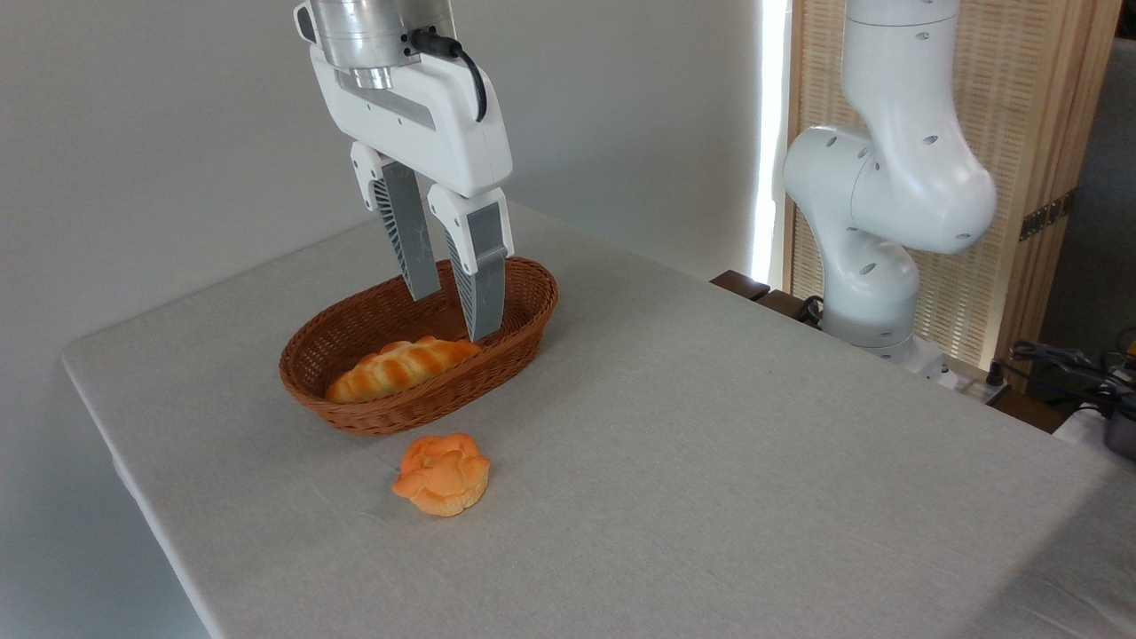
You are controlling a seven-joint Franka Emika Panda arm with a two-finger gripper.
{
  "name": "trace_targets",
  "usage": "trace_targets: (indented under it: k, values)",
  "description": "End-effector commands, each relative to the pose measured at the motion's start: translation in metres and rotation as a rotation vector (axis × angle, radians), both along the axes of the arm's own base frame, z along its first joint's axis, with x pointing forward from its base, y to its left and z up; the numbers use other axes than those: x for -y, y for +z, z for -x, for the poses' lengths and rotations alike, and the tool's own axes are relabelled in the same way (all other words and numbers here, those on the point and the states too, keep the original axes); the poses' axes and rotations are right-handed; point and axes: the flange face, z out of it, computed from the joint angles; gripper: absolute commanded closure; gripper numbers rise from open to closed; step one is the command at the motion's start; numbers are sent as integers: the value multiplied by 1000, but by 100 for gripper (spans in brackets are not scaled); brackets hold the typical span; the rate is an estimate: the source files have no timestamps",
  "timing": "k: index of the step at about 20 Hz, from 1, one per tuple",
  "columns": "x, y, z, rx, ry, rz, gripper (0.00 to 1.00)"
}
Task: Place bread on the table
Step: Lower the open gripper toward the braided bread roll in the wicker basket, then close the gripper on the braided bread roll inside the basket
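No legible text, label, brand, number or sign in the camera view. Checked: the white arm housing and its base, the gripper body, the wicker basket, both bread pieces, the bench surface, the slatted panel far right. All of them appear unmarked at this resolution.

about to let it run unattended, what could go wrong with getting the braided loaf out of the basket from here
1. The end effector hangs high up and nearer the camera than the bread, so a grasp may be off-centre and the loaf could tilt or slip.
2. Its fingers stand well above the wicker basket rim; descending may catch or drag the basket.
3. The flower-shaped bun lies just in front, crowding that patch of table.
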Motion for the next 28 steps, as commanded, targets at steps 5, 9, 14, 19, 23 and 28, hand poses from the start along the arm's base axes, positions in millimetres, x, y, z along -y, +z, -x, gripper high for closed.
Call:
trace_targets:
  k: [5,9,14,19,23,28]
  values:
    - [13,-4,5,-27,-9,21,0]
    - [15,-5,5,-29,-6,21,0]
    - [48,-7,6,-30,-43,102,0]
    - [100,-37,9,-29,-97,145,0]
    - [162,-86,18,14,-43,156,0]
    - [185,-139,29,11,-39,147,0]
